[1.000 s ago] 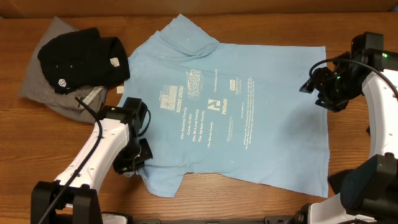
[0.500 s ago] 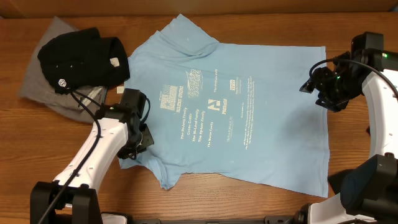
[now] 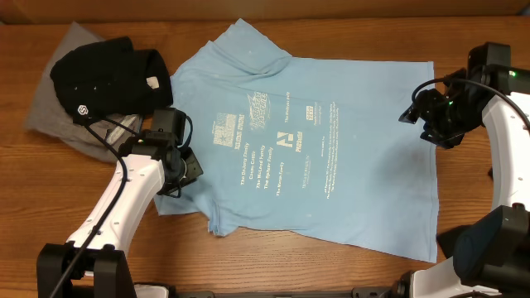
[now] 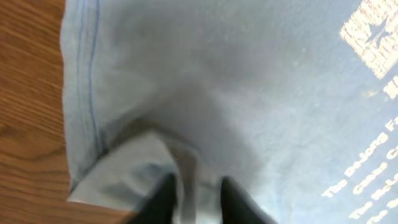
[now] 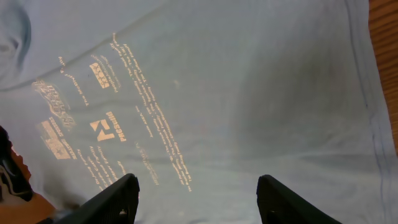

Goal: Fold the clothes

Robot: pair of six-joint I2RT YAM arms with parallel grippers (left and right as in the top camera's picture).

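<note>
Overhead view: the light blue T-shirt [image 3: 331, 165] lies spread flat over the middle of the wooden table [image 3: 331, 273], its white print facing up and its collar toward the left. A black garment [image 3: 108, 79] is bunched on a grey garment [image 3: 58, 124] in the upper left corner, just beside the blue shirt's sleeve. The left gripper [image 3: 178, 178] sits low at the shirt's left edge, on the lower sleeve. The right gripper [image 3: 414, 116] hangs by the shirt's right edge, in the upper right of the frame

Left wrist view: blue cloth [image 4: 249, 74] fills most of the frame, with bare wood [image 4: 28, 124] down the left side and a stitched hem [image 4: 87, 81] running beside it. At the bottom centre the left gripper [image 4: 200, 202] has a raised ridge of cloth between its two dark fingers [image 4: 163, 199]; I cannot tell whether they pinch it or stand loose around it

Right wrist view: the shirt [image 5: 249, 93] covers nearly the whole frame, its printed lines [image 5: 143, 130] slanting across the left half, and a strip of table [image 5: 385, 62] shows at the right edge. The right gripper [image 5: 199, 199] is spread wide at the bottom, its fingers [image 5: 115, 196] well apart above the cloth, grasping nothing
</note>
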